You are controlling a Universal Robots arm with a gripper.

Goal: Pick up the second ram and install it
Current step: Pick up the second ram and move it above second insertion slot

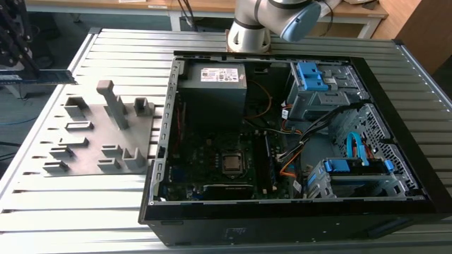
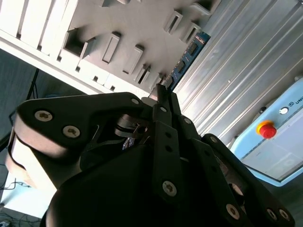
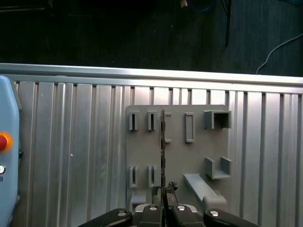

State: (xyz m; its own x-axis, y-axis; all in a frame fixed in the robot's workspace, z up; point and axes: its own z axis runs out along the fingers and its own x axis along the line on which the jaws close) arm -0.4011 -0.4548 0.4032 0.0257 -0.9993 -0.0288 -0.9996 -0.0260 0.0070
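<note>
My gripper [image 2: 163, 97] is shut on the second ram [image 2: 188, 56], a thin dark blue-green stick that juts straight out from between the fingertips. In the first wrist view the second ram [image 3: 163, 142] shows edge-on as a thin dark line running out from the gripper [image 3: 164, 190], over the grey fixture plate [image 3: 142, 151]. At the exterior view's far left the second ram [image 1: 50, 77] hangs level above the table's edge, apart from the fixture plate [image 1: 92, 143]. The gripper [image 1: 7, 74] holds it there.
An open computer case [image 1: 162, 159] lies on the slatted metal table [image 1: 56, 211], with the motherboard [image 1: 211, 153], processor socket [image 1: 231, 163] and loose cables inside. Grey blocks stand up from the fixture plate. A pale blue box with a red stop button [image 2: 266, 129] sits beside the table.
</note>
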